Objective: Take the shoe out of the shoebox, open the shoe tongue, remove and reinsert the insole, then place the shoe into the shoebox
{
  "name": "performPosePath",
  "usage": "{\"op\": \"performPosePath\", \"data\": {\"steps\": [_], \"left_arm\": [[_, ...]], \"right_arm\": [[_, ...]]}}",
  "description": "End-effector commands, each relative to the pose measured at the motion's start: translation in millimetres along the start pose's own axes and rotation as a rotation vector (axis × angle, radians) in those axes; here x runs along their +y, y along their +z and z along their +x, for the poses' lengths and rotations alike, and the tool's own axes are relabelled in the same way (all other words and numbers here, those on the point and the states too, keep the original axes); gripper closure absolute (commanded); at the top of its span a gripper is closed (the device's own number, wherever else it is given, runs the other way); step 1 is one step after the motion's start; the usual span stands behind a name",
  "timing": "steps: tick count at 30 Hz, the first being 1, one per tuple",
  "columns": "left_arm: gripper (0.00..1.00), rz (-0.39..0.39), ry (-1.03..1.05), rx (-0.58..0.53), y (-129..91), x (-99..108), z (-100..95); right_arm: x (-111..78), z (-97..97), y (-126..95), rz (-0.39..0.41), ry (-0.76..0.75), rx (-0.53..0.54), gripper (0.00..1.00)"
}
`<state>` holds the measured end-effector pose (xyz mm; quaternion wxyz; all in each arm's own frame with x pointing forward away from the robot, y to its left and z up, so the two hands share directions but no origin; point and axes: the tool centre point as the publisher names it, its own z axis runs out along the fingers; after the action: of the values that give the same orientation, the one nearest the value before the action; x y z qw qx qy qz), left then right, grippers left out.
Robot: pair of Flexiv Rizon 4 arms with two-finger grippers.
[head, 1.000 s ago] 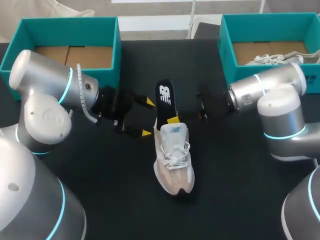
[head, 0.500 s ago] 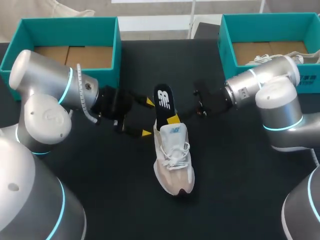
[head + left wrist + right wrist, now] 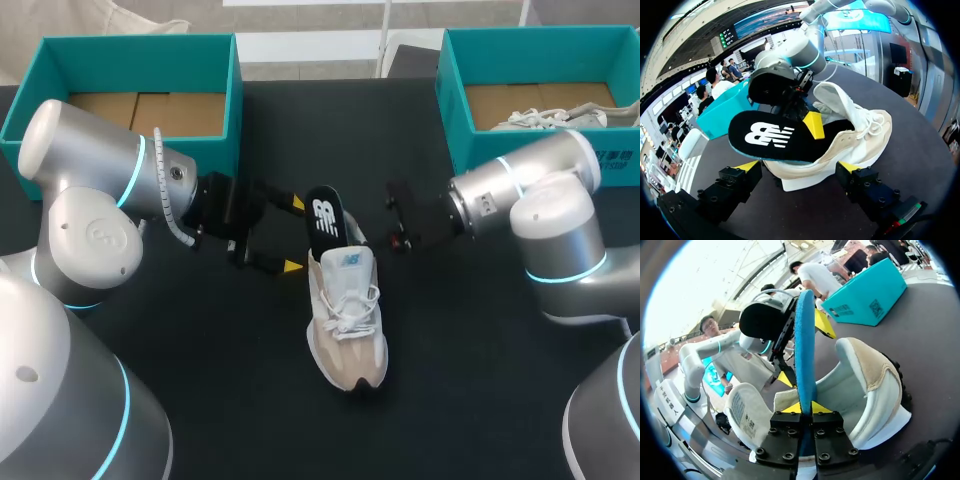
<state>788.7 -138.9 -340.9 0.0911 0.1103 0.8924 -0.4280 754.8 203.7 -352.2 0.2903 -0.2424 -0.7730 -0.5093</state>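
The white and beige lace-up shoe [image 3: 345,320] is seen upright mid-table on the black table [image 3: 480,380], its black foam insole [image 3: 323,214] raised from the heel opening. In the right wrist view the right gripper [image 3: 805,407] is seen clamped on the insole's blue edge. In the left wrist view the left gripper [image 3: 799,166] is shown spread wide by the heel. A second pale shoe [image 3: 545,118] is held in the right teal cardboard box [image 3: 448,80].

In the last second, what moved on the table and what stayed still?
The right gripper, shut on the insole, came a little closer to the shoe. It lowered the insole toward the shoe and tipped its top toward the left arm. The left gripper stayed open by the shoe's heel. The shoe did not move.
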Motion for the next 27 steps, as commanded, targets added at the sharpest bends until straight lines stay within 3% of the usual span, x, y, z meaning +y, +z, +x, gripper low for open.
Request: {"op": "performPosePath", "data": {"steps": [1,9,11,13,14,27], "left_arm": [[0.0,-0.004,0.0,0.001,0,-1,0.0],[0.0,-0.004,0.0,0.001,0,-1,0.0],[0.0,-0.004,0.0,0.001,0,-1,0.0],[0.0,-0.004,0.0,0.001,0,-1,0.0],[0.0,-0.004,0.0,0.001,0,-1,0.0],[0.0,-0.004,0.0,0.001,0,-1,0.0]], "right_arm": [[7.4,1.5,-5,0.005,-0.014,-0.016,0.73],[29.7,-6.6,-11,0.024,-0.067,-0.026,0.73],[31.1,-9.1,-11,0.033,-0.068,-0.021,0.77],[31.1,-10.5,-10,0.043,-0.061,-0.014,0.91],[28.7,-10.9,-8,0.05,-0.053,-0.011,1.0],[-11.7,8.4,9,0.061,0.081,0.021,1.0]]}}
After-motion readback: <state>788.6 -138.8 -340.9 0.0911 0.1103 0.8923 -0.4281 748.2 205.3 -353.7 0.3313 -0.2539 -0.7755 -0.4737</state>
